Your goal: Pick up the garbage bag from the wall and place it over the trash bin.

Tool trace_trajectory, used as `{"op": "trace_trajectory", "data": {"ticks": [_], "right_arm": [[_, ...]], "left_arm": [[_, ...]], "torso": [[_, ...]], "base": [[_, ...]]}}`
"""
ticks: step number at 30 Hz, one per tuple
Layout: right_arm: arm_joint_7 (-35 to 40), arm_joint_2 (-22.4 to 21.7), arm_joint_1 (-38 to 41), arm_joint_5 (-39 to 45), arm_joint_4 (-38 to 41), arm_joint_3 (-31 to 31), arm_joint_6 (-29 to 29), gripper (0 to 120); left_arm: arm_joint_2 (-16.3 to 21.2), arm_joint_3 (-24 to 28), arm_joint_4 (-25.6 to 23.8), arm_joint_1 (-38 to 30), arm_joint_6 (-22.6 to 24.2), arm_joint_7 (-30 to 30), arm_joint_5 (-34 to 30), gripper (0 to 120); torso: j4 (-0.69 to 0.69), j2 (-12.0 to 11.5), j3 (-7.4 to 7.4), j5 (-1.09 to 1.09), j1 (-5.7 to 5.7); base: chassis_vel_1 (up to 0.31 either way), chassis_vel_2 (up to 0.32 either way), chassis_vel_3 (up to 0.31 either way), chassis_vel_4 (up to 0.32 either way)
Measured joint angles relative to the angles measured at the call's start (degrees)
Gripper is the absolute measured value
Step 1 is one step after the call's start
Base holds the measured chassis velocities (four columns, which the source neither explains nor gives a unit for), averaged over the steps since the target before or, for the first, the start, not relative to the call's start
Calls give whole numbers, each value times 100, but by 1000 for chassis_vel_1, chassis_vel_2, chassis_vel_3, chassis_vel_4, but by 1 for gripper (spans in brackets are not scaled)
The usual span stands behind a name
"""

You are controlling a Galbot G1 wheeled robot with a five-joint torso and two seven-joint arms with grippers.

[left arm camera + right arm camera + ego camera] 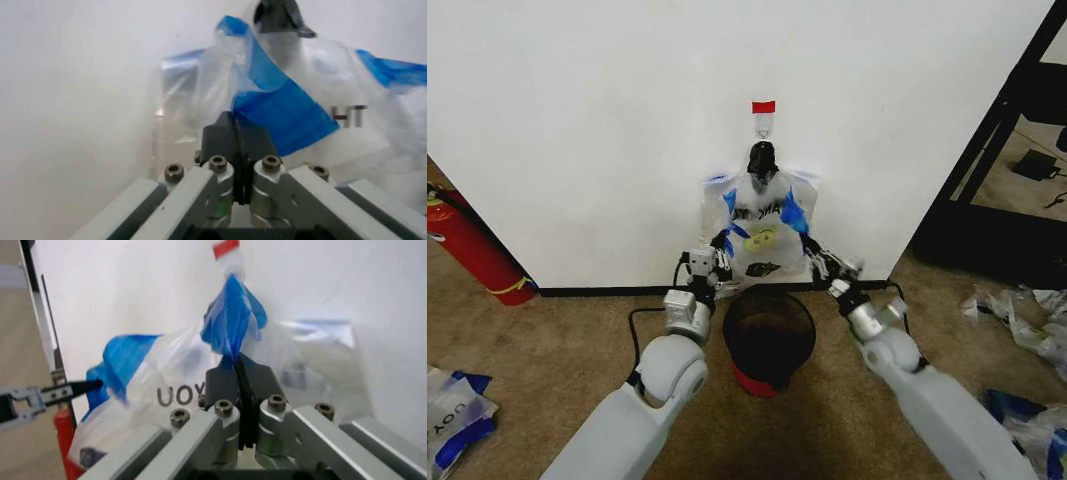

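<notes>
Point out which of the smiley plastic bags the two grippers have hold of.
The garbage bag spread against the wall above the trash bin, pinched by left gripper and right gripper; the others hang behind it or lie loose on the carpet.

Our head camera looks forward and down from above both arms, facing the wall (607,130) square-on, far enough back to take in floor (547,340) and trash bin (769,335). Each wrist camera sits just behind its own fingers, looking along them at the wall from very close. All three views share the garbage bag (762,225) (293,100) (180,385); the right wrist view also catches the left gripper (83,386) farther off.
</notes>
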Motion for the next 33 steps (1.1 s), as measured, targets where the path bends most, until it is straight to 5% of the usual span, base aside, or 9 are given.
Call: {"op": "trace_trajectory", "data": {"ticks": [7, 16, 30, 33], "right_arm": [[239, 52, -1408, -372, 740, 573, 222, 0], [-212, 263, -2679, -1125, 873, 1155, 694, 0], [-351, 296, -2859, -1255, 1195, 1299, 887, 0], [-429, 304, -2822, -1248, 1169, 1263, 924, 0]], "left_arm": [[-3, -237, -514, 912, 26, -9, 20, 0], [-128, -240, -568, 1795, -218, -18, 493, 0], [-129, -337, -855, 2106, -584, 260, 1110, 0], [-104, -312, -814, 2122, -809, 511, 1345, 10]], "torso": [[0, 0, 0, 1, 0], [0, 0, 0, 0, 0], [0, -1, 1, 1, 0], [1, -1, 1, 1, 0]], "base": [[0, 0, 0, 0], [0, 0, 0, 0], [0, 0, 0, 0], [0, 0, 0, 0]]}}
